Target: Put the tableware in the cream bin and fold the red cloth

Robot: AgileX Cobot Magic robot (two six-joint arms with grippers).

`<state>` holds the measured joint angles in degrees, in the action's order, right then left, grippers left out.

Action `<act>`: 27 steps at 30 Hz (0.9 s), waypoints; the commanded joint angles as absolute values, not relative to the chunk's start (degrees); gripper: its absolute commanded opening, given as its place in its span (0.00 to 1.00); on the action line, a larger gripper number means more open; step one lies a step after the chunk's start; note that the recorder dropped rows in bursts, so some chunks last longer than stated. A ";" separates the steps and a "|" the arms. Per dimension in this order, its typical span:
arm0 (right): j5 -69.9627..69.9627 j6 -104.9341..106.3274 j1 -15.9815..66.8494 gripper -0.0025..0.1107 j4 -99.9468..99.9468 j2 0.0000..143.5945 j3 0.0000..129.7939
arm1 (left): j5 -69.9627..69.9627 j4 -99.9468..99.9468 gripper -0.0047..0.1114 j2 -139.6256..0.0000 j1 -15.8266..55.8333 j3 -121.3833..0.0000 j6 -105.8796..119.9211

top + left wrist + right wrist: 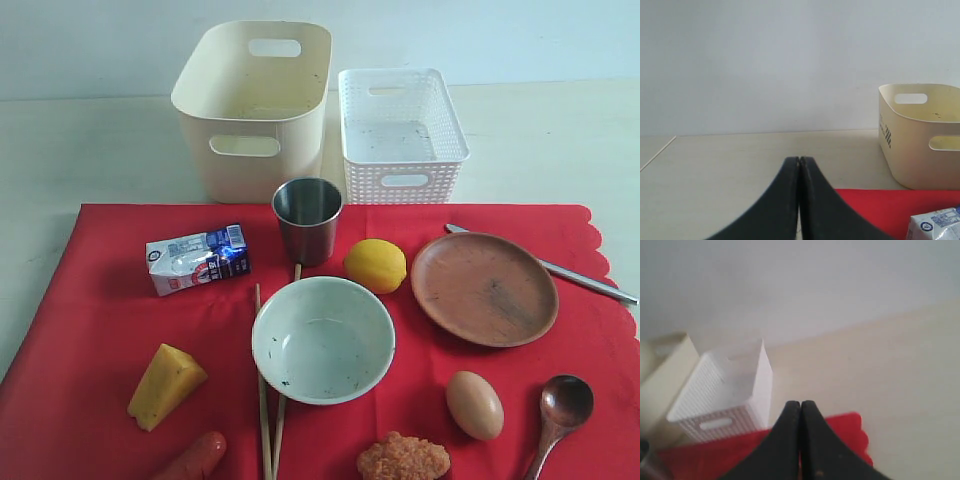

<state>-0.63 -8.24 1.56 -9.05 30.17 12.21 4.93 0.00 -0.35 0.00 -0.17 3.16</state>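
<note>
Pale table (60,150): red cloth (100,310) near left fingers (782,205), right fingers (785,442); both pressed together.

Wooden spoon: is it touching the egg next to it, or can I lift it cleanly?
Apart. The exterior view shows a clear strip of bare red cloth between the dark wooden spoon and the egg.

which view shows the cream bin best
The exterior view: the cream bin sits whole in frame, with its open top, inside and two handle cut-outs visible. The left wrist view shows only part of it, cut by the frame edge. The right wrist view catches just a blurred sliver beside the white basket.
</note>
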 commanded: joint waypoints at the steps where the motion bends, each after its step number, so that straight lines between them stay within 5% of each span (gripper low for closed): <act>1: -3.81 -7.53 1.30 0.02 -9.00 46.68 15.33 | 5.06 0.78 0.06 0.00 -0.06 0.00 3.22; 10: 0.43 -7.53 16.53 0.03 -8.77 74.80 22.83 | 5.06 0.78 0.06 0.00 -0.06 0.00 3.22; 14: 0.99 -7.04 24.82 0.21 -8.77 84.02 29.98 | 5.06 0.78 0.06 0.00 -0.06 0.00 3.22; 20: -2.29 -1.05 33.30 0.60 -8.77 92.23 41.09 | 5.06 0.78 0.06 0.00 -0.06 0.00 3.22; 27: -4.69 1.43 33.69 0.66 -8.33 100.04 46.32 | 5.06 0.78 0.06 0.00 -0.06 0.00 3.22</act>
